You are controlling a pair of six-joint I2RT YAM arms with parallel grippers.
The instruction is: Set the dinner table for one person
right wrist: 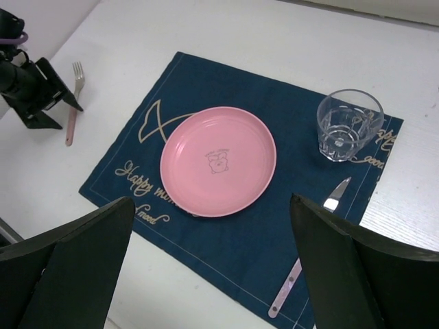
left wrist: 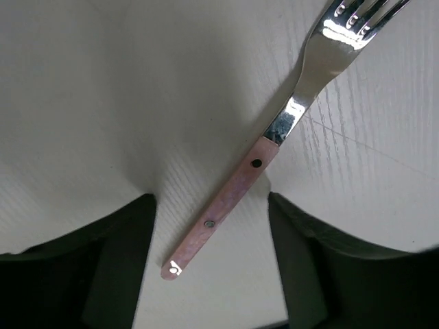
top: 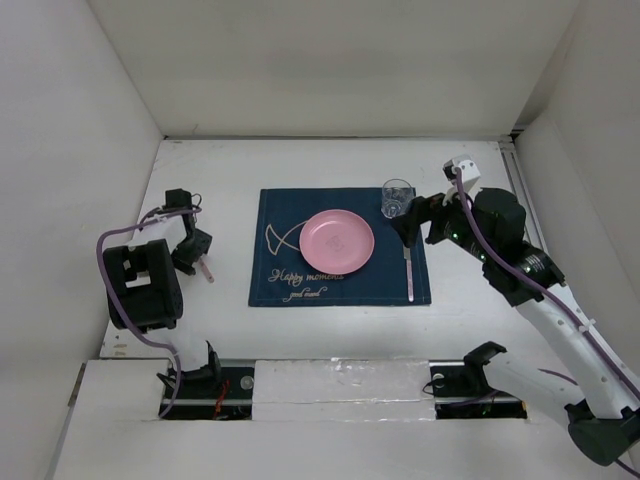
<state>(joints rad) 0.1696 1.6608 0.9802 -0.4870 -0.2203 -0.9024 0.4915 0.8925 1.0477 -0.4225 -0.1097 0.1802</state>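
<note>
Pink-handled steel fork (left wrist: pixel 282 129) flat on matte white dinner table (top: pixel 330 165), between parted left jaws; right jaws wide apart

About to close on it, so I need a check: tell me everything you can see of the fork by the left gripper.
The fork has a shiny steel head and neck and a flat pale pink handle with two dark rivets. It lies flat on the white table, left of the navy placemat and off it, tines toward the far side. The fingers of the left gripper stand open either side of the handle with gaps showing; only the table touches it.
</note>
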